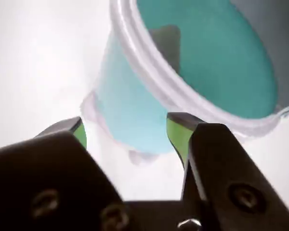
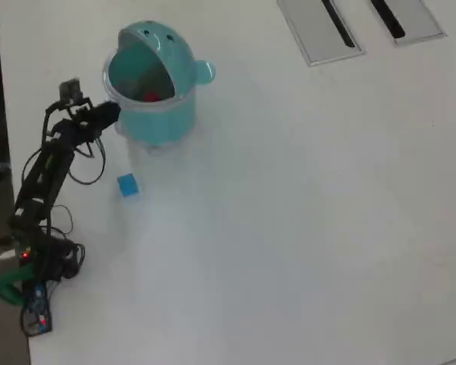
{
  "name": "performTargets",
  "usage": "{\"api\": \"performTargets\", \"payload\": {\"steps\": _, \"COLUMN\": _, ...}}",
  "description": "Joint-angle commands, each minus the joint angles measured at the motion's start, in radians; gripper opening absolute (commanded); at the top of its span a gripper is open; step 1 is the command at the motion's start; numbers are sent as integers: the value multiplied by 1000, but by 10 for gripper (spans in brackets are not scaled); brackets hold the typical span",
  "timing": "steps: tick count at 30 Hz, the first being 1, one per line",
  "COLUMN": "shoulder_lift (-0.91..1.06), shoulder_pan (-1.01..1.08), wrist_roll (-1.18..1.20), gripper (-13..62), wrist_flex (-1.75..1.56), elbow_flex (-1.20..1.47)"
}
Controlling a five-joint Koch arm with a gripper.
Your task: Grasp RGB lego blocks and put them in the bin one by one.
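- The bin (image 2: 156, 114) is light teal with a clear rim; something red lies inside.
- A blue block (image 2: 127, 185) sits on the counter (image 2: 304, 228).
- The gripper (image 1: 126, 135) (jaws part open) holds nothing.

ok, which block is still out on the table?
The blue block, on the bare table below the bin in the overhead view. The only other one visible, the red block, lies inside the bin.

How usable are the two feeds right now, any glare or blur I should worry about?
Wrist view: table washed out to near white, bin rim soft and blurred, open tool dark but readable. Overhead view: even light, mild softness; blue block clear, something red inside the bin only dimly visible.
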Motion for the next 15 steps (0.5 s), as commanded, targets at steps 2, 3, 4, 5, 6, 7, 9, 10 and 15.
{"api": "performTargets", "payload": {"steps": 2, "shoulder_lift": 100, "shoulder_pan": -15, "wrist_roll": -77, "gripper": 312, "wrist_flex": -5, "elbow_flex": 43}}
{"api": "performTargets", "payload": {"steps": 3, "shoulder_lift": 112, "shoulder_pan": -15, "wrist_roll": -97, "gripper": 313, "wrist_flex": -5, "elbow_flex": 72}}
{"api": "performTargets", "payload": {"steps": 4, "shoulder_lift": 124, "shoulder_pan": -14, "wrist_roll": -120, "gripper": 313, "wrist_flex": -3, "elbow_flex": 104}}
{"api": "performTargets", "payload": {"steps": 5, "shoulder_lift": 132, "shoulder_pan": -11, "wrist_roll": -132, "gripper": 314, "wrist_flex": 6, "elbow_flex": 130}}
{"api": "performTargets", "payload": {"steps": 6, "shoulder_lift": 137, "shoulder_pan": -9, "wrist_roll": -146, "gripper": 314, "wrist_flex": 26, "elbow_flex": 149}}
{"api": "performTargets", "payload": {"steps": 7, "shoulder_lift": 140, "shoulder_pan": -6, "wrist_roll": -160, "gripper": 314, "wrist_flex": 34, "elbow_flex": 170}}
{"api": "performTargets", "payload": {"steps": 9, "shoulder_lift": 141, "shoulder_pan": -3, "wrist_roll": -164, "gripper": 313, "wrist_flex": 35, "elbow_flex": 216}}
{"api": "performTargets", "payload": {"steps": 10, "shoulder_lift": 140, "shoulder_pan": 2, "wrist_roll": -166, "gripper": 313, "wrist_flex": 35, "elbow_flex": 238}}
{"api": "performTargets", "payload": {"steps": 15, "shoulder_lift": 130, "shoulder_pan": 23, "wrist_roll": -164, "gripper": 312, "wrist_flex": 31, "elbow_flex": 325}}
